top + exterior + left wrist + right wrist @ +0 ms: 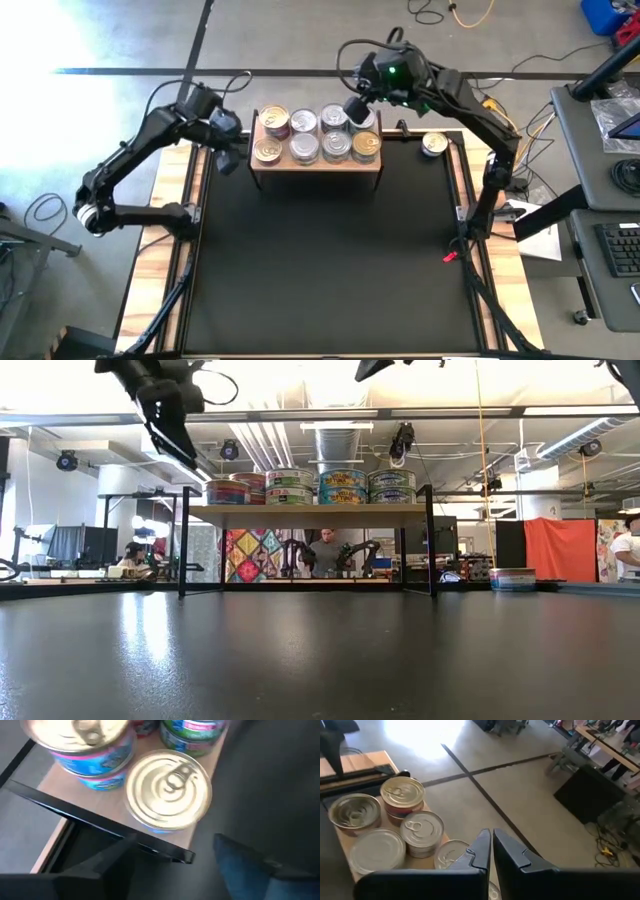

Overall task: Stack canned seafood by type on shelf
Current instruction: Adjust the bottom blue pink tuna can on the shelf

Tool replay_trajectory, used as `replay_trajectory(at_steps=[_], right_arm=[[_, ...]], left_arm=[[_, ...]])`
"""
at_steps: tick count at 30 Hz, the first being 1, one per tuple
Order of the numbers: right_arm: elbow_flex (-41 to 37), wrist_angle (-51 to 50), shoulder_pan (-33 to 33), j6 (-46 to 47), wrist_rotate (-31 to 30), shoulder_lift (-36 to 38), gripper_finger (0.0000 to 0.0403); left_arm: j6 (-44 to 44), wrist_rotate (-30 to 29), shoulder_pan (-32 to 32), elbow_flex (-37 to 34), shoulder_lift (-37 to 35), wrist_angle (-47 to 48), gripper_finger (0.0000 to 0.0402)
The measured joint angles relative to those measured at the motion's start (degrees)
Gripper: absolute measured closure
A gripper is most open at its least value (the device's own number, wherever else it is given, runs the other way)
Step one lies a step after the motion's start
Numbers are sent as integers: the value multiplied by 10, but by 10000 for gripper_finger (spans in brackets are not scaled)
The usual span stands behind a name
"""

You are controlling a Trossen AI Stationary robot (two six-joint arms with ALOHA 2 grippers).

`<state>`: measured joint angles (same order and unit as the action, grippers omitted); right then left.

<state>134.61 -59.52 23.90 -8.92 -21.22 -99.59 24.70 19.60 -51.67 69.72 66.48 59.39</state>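
You have nearly all the cans (318,134) grouped on the shelf (315,165) at the far edge of the black worktop (330,260), packed in two rows and, seen level, doubled up with like labels together, which suits sorting by type. One can (434,145) sits alone on the worktop, off the shelf's right end, likely the next to fetch. Your left gripper (228,160) hangs just off the shelf's left end, arm bent at the elbow, wrist angled down toward the gold-lidded corner can (267,150); its fingers stand apart and hold nothing. Your right gripper (355,108) hovers over the shelf's right rear cans, arm reaching in from the right, fingers pressed together and empty.
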Motion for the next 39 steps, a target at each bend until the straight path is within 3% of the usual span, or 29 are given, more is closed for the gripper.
replay_trajectory(at_steps=[3,8,10,18,30,35,39], right_arm=[[0,2,0,8,2,8,390],[0,1,0,-2,2,0,390],[0,-2,0,-1,2,-3,390],[0,-39,10,17,1,-3,390],[0,-54,9,30,2,-3,390],[0,-113,15,32,2,-3,390],[-5,-157,34,84,2,-3,390]], left_arm=[[-15,-6,29,-9,-10,-14,215],[-48,-5,57,-32,-9,-107,362],[-57,-6,58,-48,-4,-132,389],[-75,-7,59,-83,34,-159,399],[-73,16,64,-82,70,-203,400],[-76,43,65,-84,54,-186,400],[-95,68,65,-85,16,-183,398]])
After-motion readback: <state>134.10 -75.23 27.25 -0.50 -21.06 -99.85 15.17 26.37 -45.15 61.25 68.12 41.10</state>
